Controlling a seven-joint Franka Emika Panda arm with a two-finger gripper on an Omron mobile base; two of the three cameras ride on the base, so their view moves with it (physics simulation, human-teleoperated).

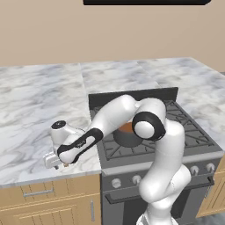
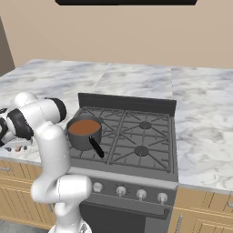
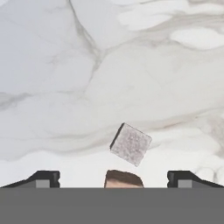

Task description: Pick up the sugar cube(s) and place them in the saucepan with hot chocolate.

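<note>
hand view, grey sugar cube (image 3: pixel 131 144) turned corner-on on marble counter (image 3: pixel 65 87), brown cube (image 3: pixel 124 178) between spread end effector (image 3: pixel 113 178) fingertips

brown cube (image 3: pixel 124 178) cut off, perhaps sugar

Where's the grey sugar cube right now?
In the hand view, the grey sugar cube lies on the marble counter, just ahead of the open claw, beside a brown cube.
</note>
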